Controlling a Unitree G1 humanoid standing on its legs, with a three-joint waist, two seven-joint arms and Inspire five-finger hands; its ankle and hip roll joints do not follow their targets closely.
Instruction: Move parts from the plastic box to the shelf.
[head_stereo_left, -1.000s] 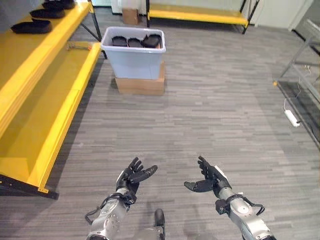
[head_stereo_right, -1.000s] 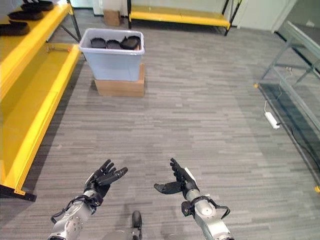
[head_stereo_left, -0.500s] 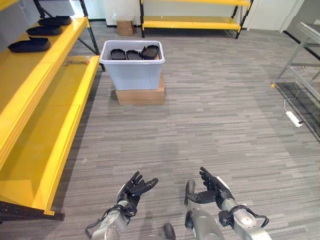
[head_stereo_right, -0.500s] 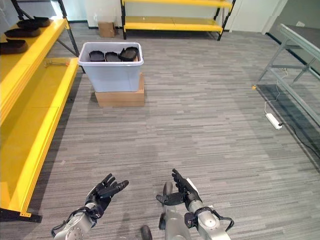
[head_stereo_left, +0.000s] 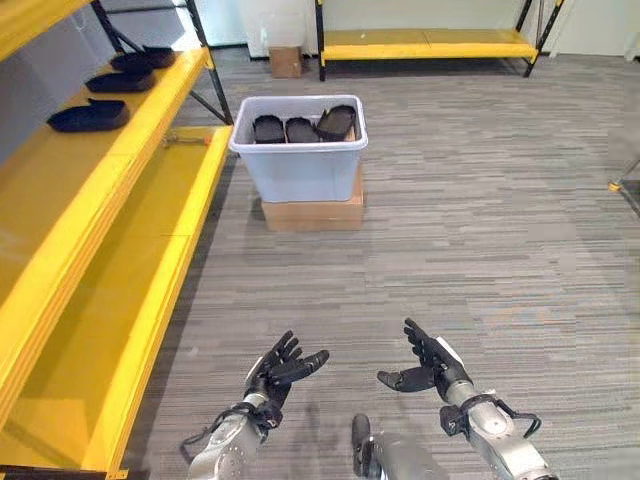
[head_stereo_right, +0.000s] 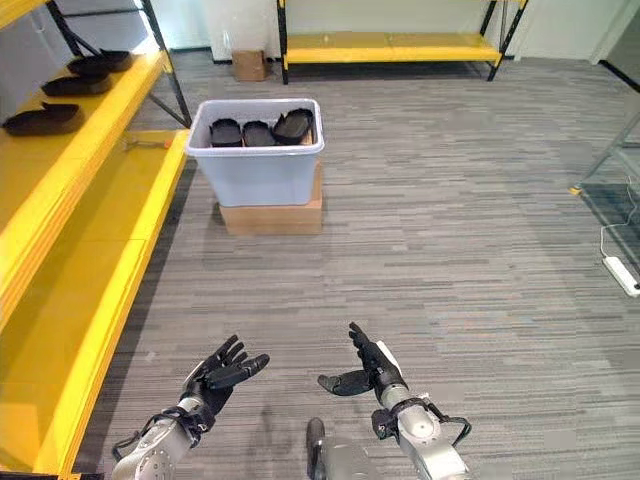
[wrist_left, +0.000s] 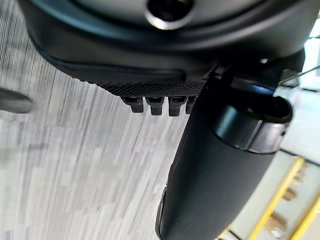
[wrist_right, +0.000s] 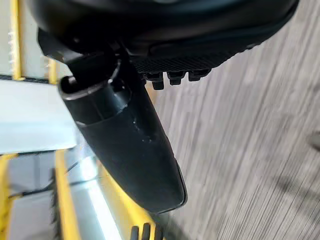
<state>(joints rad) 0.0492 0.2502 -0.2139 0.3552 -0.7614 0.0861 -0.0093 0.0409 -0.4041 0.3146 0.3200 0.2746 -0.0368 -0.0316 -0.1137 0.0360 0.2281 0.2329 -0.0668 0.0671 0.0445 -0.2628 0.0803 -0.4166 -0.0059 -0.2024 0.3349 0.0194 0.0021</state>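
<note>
left hand (head_stereo_left: 281, 368): raised low over the grey plank floor (head_stereo_left: 480, 230), palm facing inward, fingers spread and straight, thumb out to the side. released, holding nothing.

right hand (head_stereo_left: 427, 366): level with the left hand and just beside it, a gap of bare floor between the two. fingers straight and fanned, thumb pointing toward the left hand. released, holding nothing. both wrist views agree: each shows an extended thumb over blurred floor, nothing in the grasp.

plastic box (head_stereo_left: 300, 168): pale, open-topped, well ahead of both hands and slightly to the left-hand side. it sits on a flat cardboard carton (head_stereo_left: 311, 212), which rests on the floor.

parts in the box (head_stereo_left: 304, 127): dark moulded pieces, three countable, standing side by side along the far half of the box; the one farthest from the shelf is tilted and rises above the rim. well apart from either hand.

shelf (head_stereo_left: 110, 180): yellow, tiered, running along the left-hand side from beside the left hand to past the box. the box stands just beside its lower tier.

parts on the shelf (head_stereo_left: 90, 116): three dark pieces in a row on the upper tier, far ahead and left of the left hand, spaced apart from one another.

second yellow rack (head_stereo_left: 430, 42): against the far wall, beyond the box. a small brown carton (head_stereo_left: 286, 62) stands on the floor near its left end.
</note>
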